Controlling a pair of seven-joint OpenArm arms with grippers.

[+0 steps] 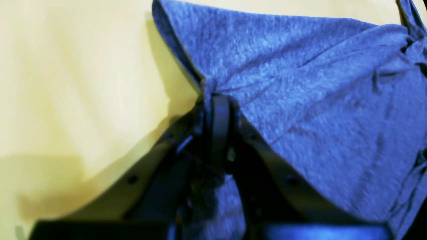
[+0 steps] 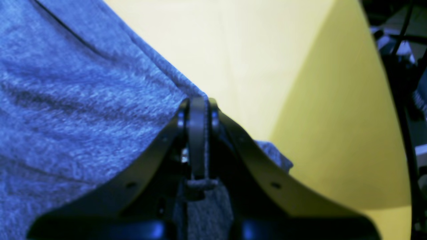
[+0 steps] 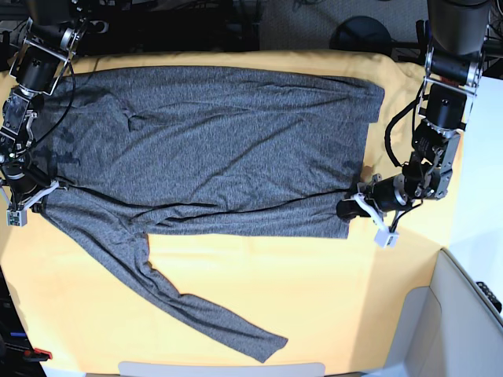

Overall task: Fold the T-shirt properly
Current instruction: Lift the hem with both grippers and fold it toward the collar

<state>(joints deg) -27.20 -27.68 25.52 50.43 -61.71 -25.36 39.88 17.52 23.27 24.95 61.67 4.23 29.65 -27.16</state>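
Observation:
The dark grey T-shirt [image 3: 212,133] lies spread flat across the table, its body running left to right. One long sleeve [image 3: 196,310] trails toward the front edge. At the right end, my left gripper [image 3: 344,210] pinches the lower corner of the shirt. In the left wrist view its jaws [image 1: 218,98] are shut on a bunch of the T-shirt [image 1: 300,83], which is pulled up into a peak. At the left end, my right gripper [image 3: 49,191] holds the other lower corner. In the right wrist view this gripper [image 2: 197,100] is shut on the edge of the T-shirt [image 2: 66,100].
The table top under the shirt is a bare yellow-orange. Its edge [image 2: 383,100] drops off close to my right gripper. A pale grey bin-like object [image 3: 464,314] stands off the front right corner. Dark equipment and cables [image 3: 236,16] line the far side.

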